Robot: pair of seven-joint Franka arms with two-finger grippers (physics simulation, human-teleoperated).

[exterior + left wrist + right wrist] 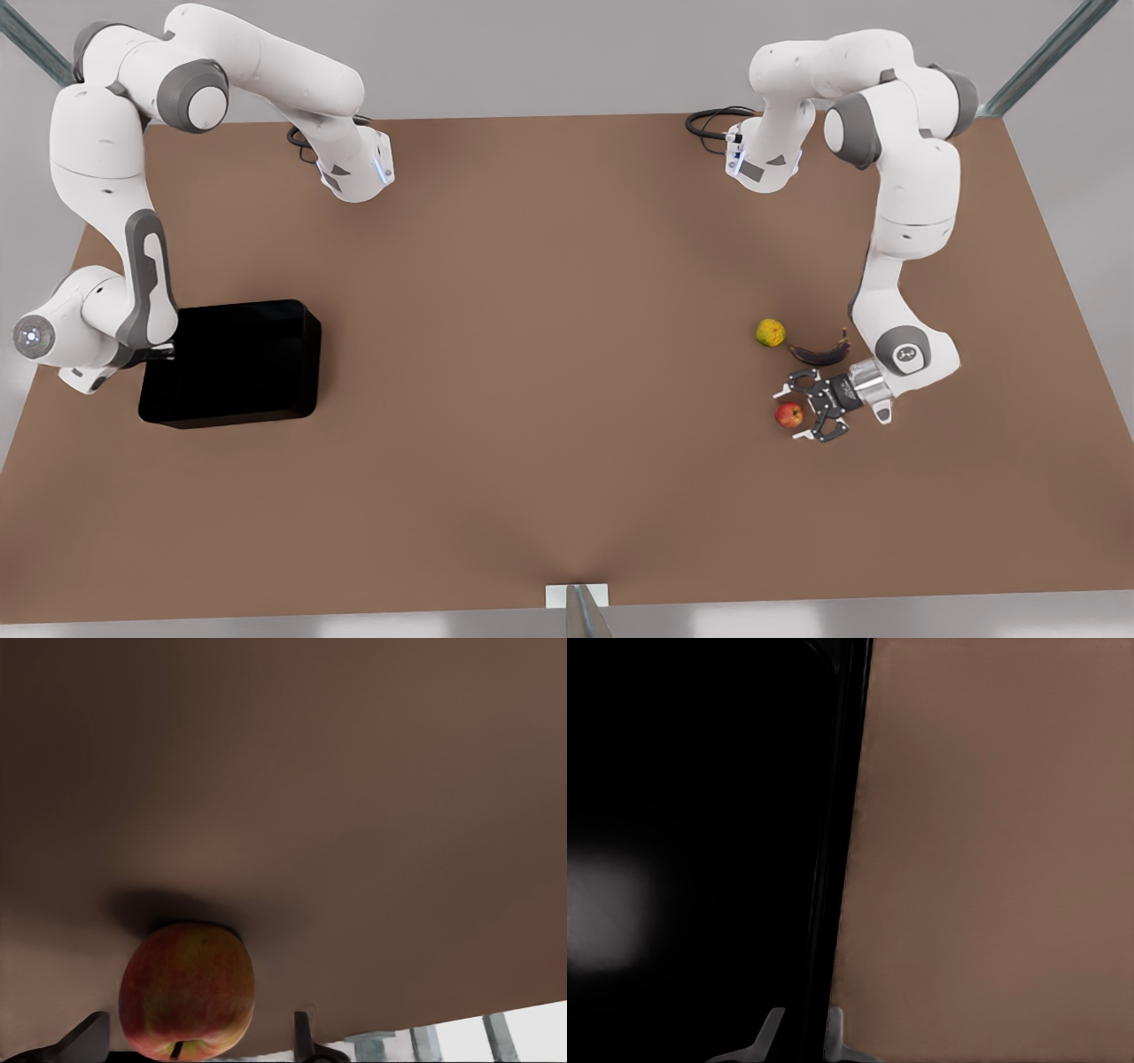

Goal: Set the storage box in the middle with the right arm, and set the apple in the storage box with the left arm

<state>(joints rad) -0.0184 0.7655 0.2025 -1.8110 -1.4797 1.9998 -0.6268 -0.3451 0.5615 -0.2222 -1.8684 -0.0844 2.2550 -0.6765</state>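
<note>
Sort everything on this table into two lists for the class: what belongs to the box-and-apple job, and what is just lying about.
Belongs to the job:
- storage box, at the front view's left, its wall between the right gripper fingers
- apple, between the open left gripper fingers

Just lying about:
- yellow-green fruit
- eggplant, beside that fruit

A matte brown surface spans the scene against pale grey surroundings, with grey metal struts slanting at both far corners.
</note>
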